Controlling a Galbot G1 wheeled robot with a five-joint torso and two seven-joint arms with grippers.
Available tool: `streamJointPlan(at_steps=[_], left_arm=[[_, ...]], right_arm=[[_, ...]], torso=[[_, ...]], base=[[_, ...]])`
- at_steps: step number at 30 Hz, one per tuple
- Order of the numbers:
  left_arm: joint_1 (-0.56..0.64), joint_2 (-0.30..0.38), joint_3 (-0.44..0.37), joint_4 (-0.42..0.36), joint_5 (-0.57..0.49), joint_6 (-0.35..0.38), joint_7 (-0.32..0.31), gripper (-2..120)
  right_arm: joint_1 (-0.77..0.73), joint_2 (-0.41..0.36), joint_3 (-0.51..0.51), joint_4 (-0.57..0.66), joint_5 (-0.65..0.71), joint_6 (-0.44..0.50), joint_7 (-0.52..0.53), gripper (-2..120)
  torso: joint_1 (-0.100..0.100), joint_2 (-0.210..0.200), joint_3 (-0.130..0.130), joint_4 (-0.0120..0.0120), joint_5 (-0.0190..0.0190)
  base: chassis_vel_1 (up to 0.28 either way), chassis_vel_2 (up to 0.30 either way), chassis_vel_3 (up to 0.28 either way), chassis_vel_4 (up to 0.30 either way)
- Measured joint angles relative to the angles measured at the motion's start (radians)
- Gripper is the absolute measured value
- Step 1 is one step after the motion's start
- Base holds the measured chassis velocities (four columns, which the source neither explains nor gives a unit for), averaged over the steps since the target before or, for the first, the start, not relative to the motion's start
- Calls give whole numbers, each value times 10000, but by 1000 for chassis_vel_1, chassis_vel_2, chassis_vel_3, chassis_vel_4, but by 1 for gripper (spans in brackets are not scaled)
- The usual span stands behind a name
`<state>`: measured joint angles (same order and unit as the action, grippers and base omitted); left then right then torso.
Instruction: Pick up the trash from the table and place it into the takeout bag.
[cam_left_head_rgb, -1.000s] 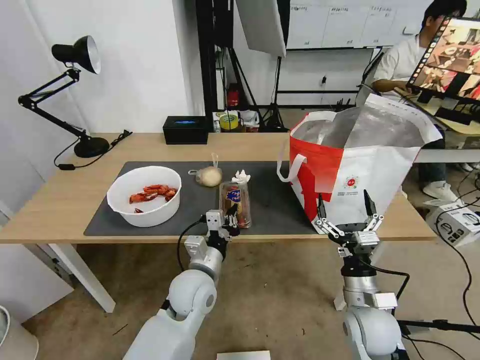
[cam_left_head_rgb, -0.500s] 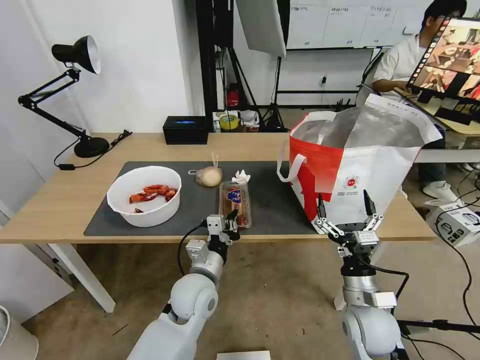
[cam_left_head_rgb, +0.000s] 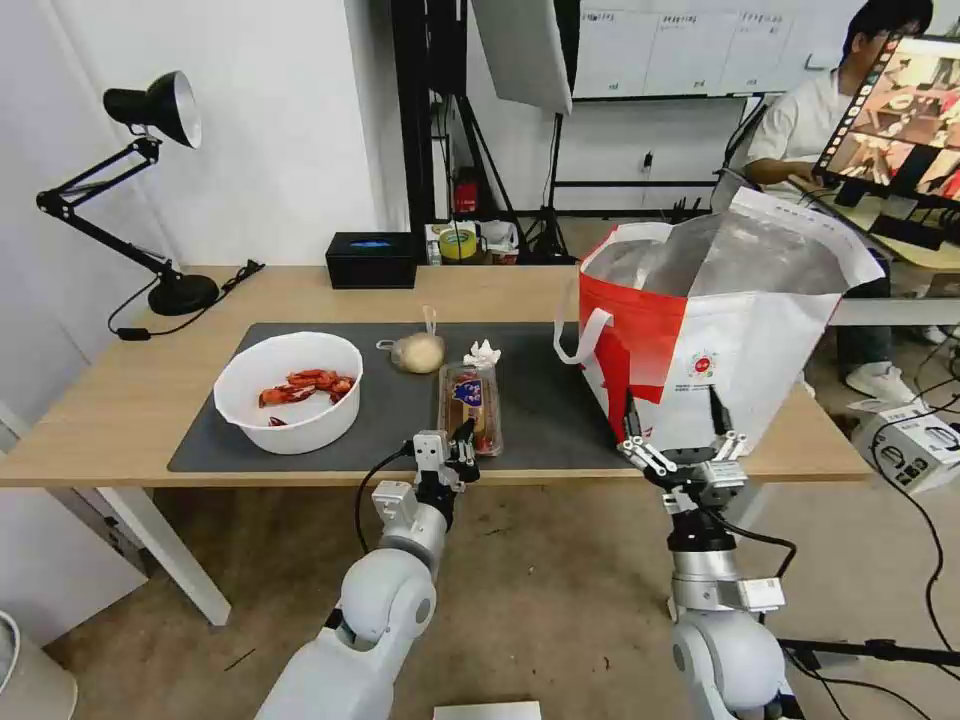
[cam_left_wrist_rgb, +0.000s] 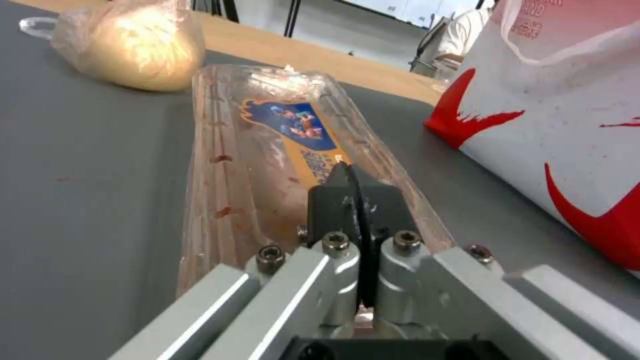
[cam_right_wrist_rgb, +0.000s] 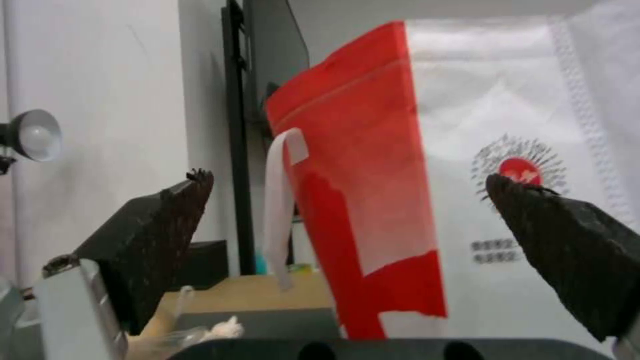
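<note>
Head view: on the bench (cam_left_head_rgb: 120, 400), the dark grey mat (cam_left_head_rgb: 390, 410) carries the white bowl of crayfish shells (cam_left_head_rgb: 289, 391), the bagged beige lump (cam_left_head_rgb: 418, 352), the crumpled tissue (cam_left_head_rgb: 483, 352) and the clear hinged tray (cam_left_head_rgb: 470, 394). The takeout bag (cam_left_head_rgb: 720, 330) stands at the mat's right end. The left pincer (cam_left_head_rgb: 462, 446) sits at the tray's near end; the right pincer (cam_left_head_rgb: 672, 425) hangs released before the bag.

Left wrist view: the left pincer (cam_left_wrist_rgb: 353, 190) is clenched – its fingers pressed together against the tray (cam_left_wrist_rgb: 267, 165).

Right wrist view: the right pincer's fingers (cam_right_wrist_rgb: 160, 235) are spread wide – the bag (cam_right_wrist_rgb: 467, 175) beyond them.
</note>
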<state>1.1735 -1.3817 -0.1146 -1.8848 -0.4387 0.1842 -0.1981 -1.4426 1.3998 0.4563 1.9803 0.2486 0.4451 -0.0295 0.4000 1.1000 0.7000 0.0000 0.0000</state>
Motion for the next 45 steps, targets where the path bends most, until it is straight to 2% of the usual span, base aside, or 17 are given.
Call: streamJointPlan(at_steps=[7,10,12,14,16,18,22,31,33,35,37,45], left_arm=[[22,2,-9,-9,10,-8,-1,0],[14,11,-18,-16,12,-18,-1,0],[15,11,-21,-16,12,-22,-1,0],[17,1,-25,-13,27,-32,-1,0],[18,0,-25,-12,28,-33,-1,0],[23,-2,-28,1,40,-37,-1,0],[18,-15,-45,14,44,-40,0,0],[16,-45,-51,44,69,-49,6,0],[1,-36,-48,51,71,-52,7,0],[-1,-33,-48,53,72,-51,7,0],[4,-29,-51,56,72,-53,7,0],[26,-4,-94,61,73,-61,7,0]], right_arm=[[122,-288,-591,48,471,-386,10,100],[355,-636,-1183,101,1325,-1112,158,100],[424,-705,-1267,101,1542,-1286,192,100],[708,-893,-1488,99,2367,-1867,425,100],[720,-900,-1495,99,2402,-1888,434,100],[1140,-1133,-1656,51,3402,-2533,754,100],[1570,-1340,-1784,-71,4217,-3088,957,100],[2385,-1696,-2211,-493,5006,-4121,1168,100],[2872,-1818,-2413,-652,5460,-4686,1278,100],[2978,-1843,-2452,-685,5575,-4838,1320,100],[3474,-1974,-2629,-812,6108,-5551,1524,100],[4333,-2149,-3048,-1122,6927,-6611,1718,100]], torso=[[0,0,0,0,0],[0,0,0,0,0],[0,0,0,0,0],[0,0,0,0,0],[0,0,0,0,0],[0,0,0,0,0],[0,0,0,0,0],[0,0,0,0,0],[0,0,1,0,1],[0,0,1,1,0],[1,0,1,0,0],[1,0,1,0,0]], base=[[0,0,0,0],[0,0,0,0],[0,0,0,0],[0,0,0,0],[0,0,0,0],[0,0,0,0],[0,0,0,0],[0,0,0,0],[0,0,0,0],[0,0,0,0],[0,0,0,0],[0,0,0,0]])
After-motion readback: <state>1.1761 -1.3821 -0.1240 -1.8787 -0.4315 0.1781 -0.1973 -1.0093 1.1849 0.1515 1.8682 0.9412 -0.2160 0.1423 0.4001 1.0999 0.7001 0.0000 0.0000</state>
